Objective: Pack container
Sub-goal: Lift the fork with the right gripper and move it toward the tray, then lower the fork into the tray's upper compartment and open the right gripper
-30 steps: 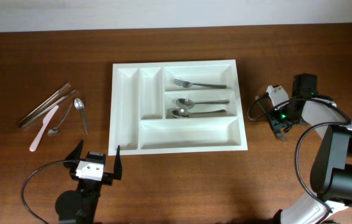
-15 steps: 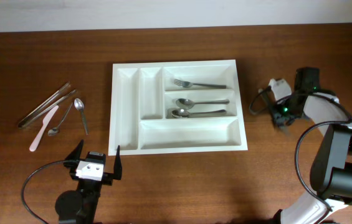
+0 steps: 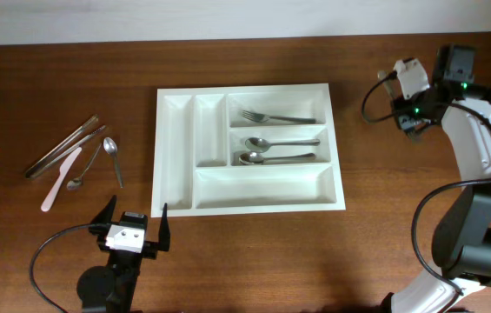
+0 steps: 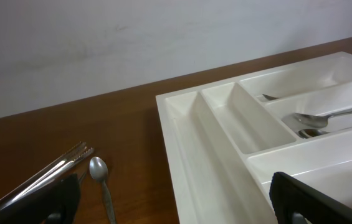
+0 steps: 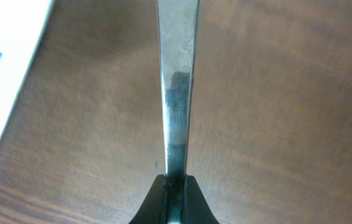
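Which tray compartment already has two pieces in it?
The middle horizontal compartment of the container, holding two spoons. The one above has a single fork; the long bottom one and both narrow upright ones show nothing inside.

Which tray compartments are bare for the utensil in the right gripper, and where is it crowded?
Bare: the container's two narrow upright compartments, left of the fork and spoons, and the long bottom compartment. Crowded: the spoons' middle slot.
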Motion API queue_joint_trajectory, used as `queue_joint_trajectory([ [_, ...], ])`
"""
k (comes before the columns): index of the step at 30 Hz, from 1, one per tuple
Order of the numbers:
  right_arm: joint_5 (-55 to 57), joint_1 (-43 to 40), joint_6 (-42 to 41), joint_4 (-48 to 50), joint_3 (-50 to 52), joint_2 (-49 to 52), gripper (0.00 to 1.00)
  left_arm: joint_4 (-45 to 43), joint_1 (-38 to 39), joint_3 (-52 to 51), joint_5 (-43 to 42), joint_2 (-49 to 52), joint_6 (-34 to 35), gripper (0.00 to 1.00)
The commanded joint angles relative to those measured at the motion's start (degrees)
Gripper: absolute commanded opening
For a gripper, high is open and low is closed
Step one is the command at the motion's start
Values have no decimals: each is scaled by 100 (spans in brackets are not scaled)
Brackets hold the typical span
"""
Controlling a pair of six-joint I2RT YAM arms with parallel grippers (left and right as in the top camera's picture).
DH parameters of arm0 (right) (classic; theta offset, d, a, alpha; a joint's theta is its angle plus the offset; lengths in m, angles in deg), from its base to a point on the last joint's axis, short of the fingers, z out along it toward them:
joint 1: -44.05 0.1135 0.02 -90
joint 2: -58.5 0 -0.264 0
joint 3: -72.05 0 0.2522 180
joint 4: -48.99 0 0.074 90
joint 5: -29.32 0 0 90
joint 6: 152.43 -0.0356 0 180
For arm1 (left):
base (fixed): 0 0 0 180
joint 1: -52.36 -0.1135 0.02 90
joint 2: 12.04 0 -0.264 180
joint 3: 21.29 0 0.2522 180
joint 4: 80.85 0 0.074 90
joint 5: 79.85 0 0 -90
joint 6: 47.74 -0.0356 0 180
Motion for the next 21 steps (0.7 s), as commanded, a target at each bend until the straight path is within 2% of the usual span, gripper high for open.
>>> queue_joint_trajectory([
  [1, -20, 369, 201, 13, -433, -186, 4, -17, -17, -44, 20, -48, 70, 99],
  [4, -105, 717, 754, 37, -575, -186, 4, -17, -17, -44, 17, -48, 70, 99],
  [9, -142, 1561, 2592, 94, -577, -155, 4, -17, -17, -44, 17, -48, 70, 99],
  [11, -140, 1864, 3088, 205, -577, -98, 4, -17, -17, -44, 17, -48, 70, 99],
  [21, -140, 2618, 3202, 1316, -577, 612, 4, -17, -17, -44, 17, -48, 70, 99],
])
